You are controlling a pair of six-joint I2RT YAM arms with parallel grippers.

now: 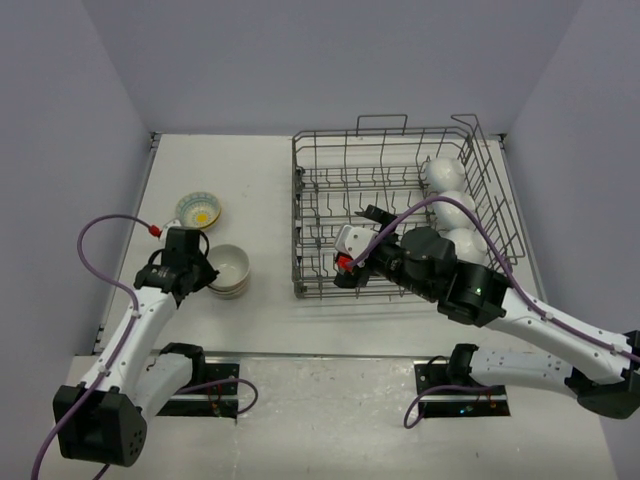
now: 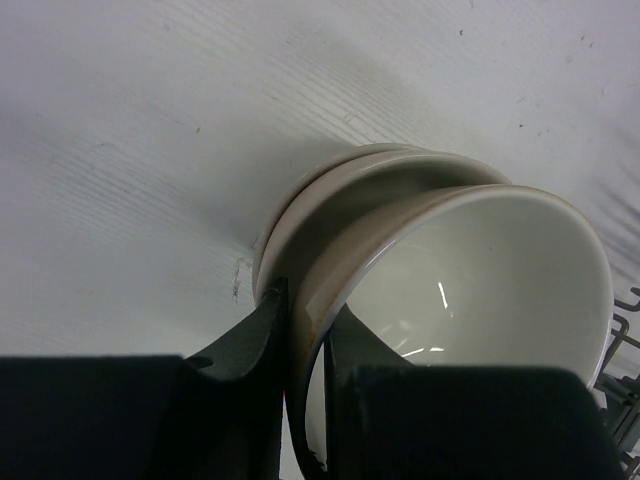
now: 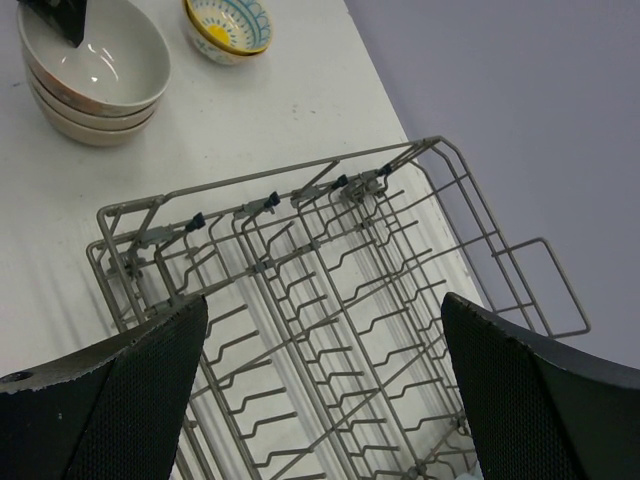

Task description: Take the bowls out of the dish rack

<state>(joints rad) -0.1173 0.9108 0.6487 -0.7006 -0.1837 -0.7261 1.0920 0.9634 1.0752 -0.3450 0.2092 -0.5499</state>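
Note:
The grey wire dish rack (image 1: 330, 180) stands at the centre right. Three white bowls (image 1: 452, 205) stand on edge along its right side. Left of the rack is a stack of cream bowls (image 1: 232, 272). My left gripper (image 1: 203, 266) is shut on the rim of the top bowl (image 2: 480, 270), one finger (image 2: 262, 330) outside and one inside; that bowl rests in the stack. A teal-rimmed bowl with a yellow centre (image 1: 199, 210) sits behind the stack. My right gripper (image 1: 355, 245) hovers open over the rack's bare tines (image 3: 330, 300), holding nothing.
The rack's raised handle loops (image 1: 383, 121) stick up at its far side and right end. A red-tipped purple cable (image 1: 152, 229) loops by the left arm. Walls close the table in on the left, back and right.

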